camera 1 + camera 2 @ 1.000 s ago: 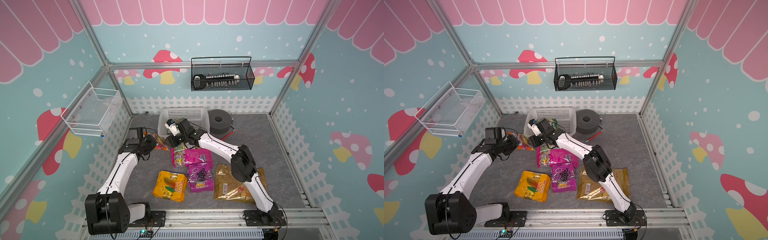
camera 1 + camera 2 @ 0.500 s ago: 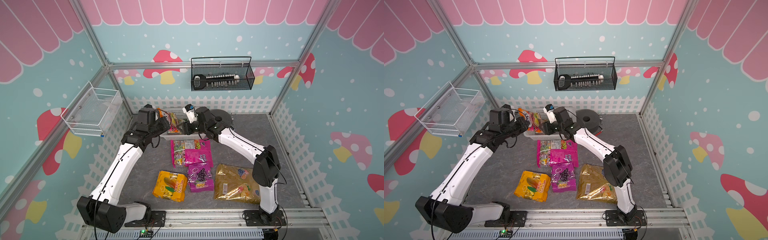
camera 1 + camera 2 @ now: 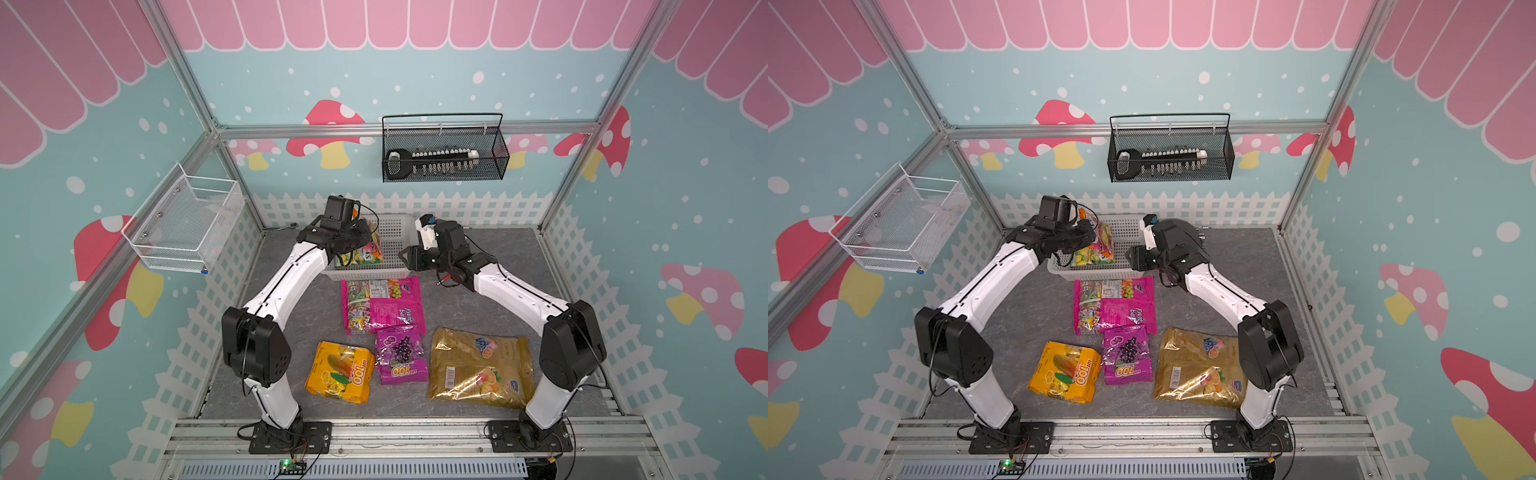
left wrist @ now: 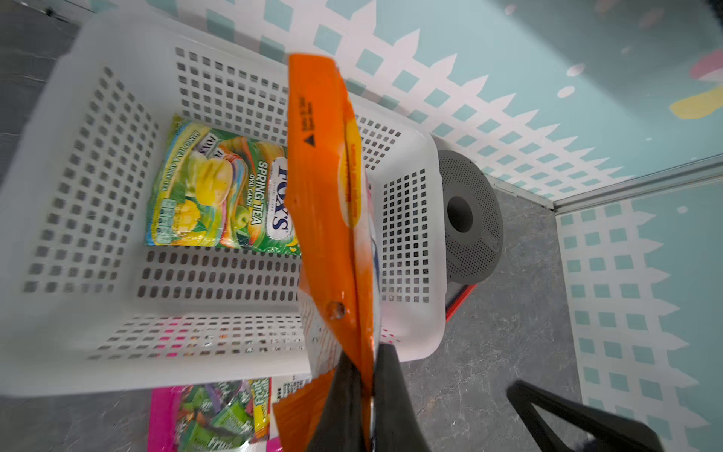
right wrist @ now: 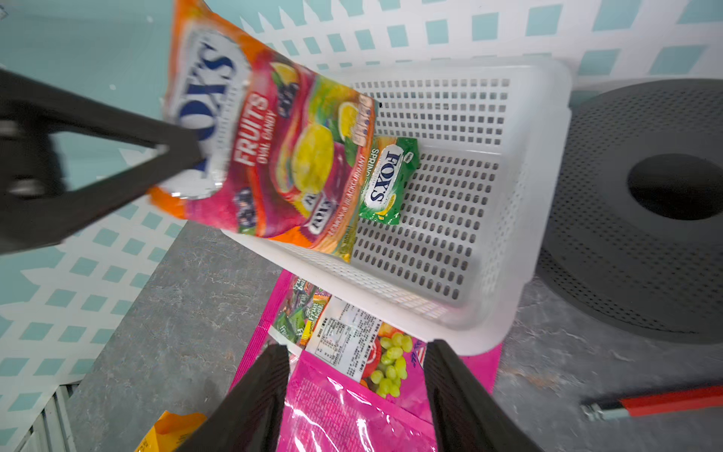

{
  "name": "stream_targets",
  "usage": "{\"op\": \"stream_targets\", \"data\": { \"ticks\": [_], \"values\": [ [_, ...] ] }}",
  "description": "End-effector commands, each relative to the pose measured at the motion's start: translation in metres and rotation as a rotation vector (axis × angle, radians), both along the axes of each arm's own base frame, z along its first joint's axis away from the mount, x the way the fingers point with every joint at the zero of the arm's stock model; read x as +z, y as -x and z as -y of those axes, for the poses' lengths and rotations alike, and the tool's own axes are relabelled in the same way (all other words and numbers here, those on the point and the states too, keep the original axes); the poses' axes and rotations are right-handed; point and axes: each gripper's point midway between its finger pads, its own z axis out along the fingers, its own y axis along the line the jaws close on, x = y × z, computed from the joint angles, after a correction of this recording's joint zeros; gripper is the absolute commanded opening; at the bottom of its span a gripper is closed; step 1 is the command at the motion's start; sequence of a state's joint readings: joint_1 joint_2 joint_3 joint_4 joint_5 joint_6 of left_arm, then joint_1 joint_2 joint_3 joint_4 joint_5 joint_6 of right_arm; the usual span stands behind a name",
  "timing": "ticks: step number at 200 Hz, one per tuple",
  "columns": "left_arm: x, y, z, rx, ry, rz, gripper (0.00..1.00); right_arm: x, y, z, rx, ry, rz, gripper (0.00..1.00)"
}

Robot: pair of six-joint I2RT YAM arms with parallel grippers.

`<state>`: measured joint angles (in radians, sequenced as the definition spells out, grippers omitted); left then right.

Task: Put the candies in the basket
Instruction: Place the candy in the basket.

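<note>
The left fingers [image 4: 391, 387] are clenched on the sealed end of an orange fruit-candy bag [image 4: 328, 195], gripping only its flat seam. The bag hangs edge-on from that pinch, slanting down over the white basket [image 4: 430, 164], and its lower end reaches inside the rim. Whether it touches the floor of the basket cannot be told. Under it a small green bag [image 4: 219, 191] lies flat inside. Such a bag looks light and limp, with glossy, slippery film and loose sweets that slide to the low end. The crimped seam is therefore probably the safest place to hold it. Further right, the right fingers [image 5: 262, 391] are spread wide and hold nothing. They hover well above the top end of the big magenta bag [image 3: 386, 307], which lies on the desk [image 3: 519, 257] against the front wall of the basket. Nearer the front of the desk lie an orange-yellow bag [image 3: 338, 376], a purple grape bag [image 3: 401, 353] and a large gold bag [image 3: 480, 368], all well apart from either pair of fingers
</note>
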<state>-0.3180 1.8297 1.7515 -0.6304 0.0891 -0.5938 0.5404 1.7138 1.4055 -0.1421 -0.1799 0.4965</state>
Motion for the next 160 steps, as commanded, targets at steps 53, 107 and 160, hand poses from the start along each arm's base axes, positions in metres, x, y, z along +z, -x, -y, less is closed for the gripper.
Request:
{"op": "stream_targets", "data": {
  "ticks": [53, 107, 160],
  "values": [
    [-0.037, -0.069, 0.035, -0.074, 0.036, 0.021, 0.00, 0.013, 0.023, 0.054, -0.135, 0.128, 0.102, 0.64],
    [-0.097, -0.094, 0.048, -0.125, 0.165, -0.025, 0.00, 0.023, 0.029, 0.060, -0.137, 0.132, 0.127, 0.64],
    [-0.132, -0.096, 0.051, -0.154, 0.143, -0.045, 0.00, 0.021, 0.030, 0.057, -0.124, 0.114, 0.112, 0.64]
  ]
}}
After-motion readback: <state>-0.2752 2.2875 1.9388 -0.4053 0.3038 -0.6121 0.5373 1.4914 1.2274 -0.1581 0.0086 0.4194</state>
